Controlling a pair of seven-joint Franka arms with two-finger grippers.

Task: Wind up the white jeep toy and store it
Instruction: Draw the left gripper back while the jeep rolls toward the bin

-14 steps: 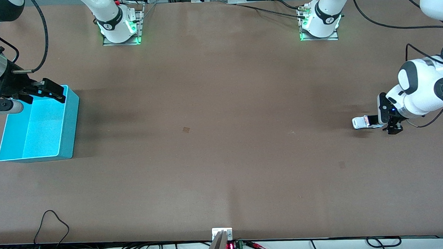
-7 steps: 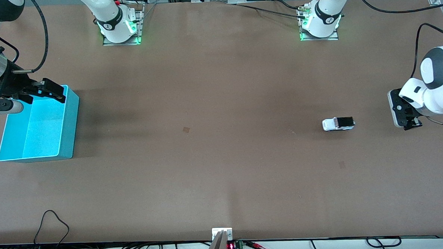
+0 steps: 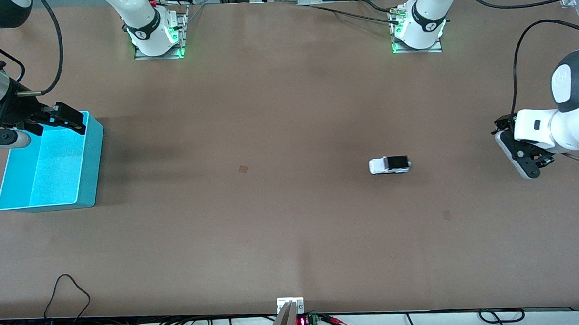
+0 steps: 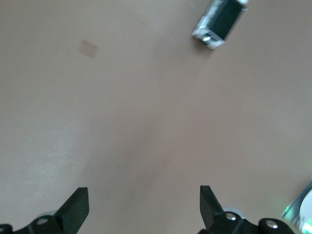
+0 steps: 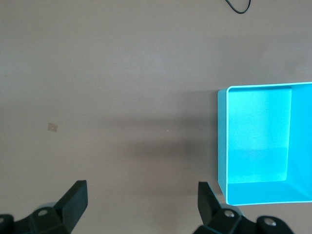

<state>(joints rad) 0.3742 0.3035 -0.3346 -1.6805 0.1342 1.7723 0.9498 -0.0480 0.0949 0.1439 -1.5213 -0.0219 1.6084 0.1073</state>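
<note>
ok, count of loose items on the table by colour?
White: 1, the white jeep toy, standing free on the table
Turquoise: 1, the turquoise bin, with the right gripper over its rim
Total: 2. The left gripper is open, holding nothing.

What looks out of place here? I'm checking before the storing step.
Nothing is damaged or spilled. The white jeep toy stands upright on open table, loose, away from the open left gripper and the empty turquoise bin.
</note>
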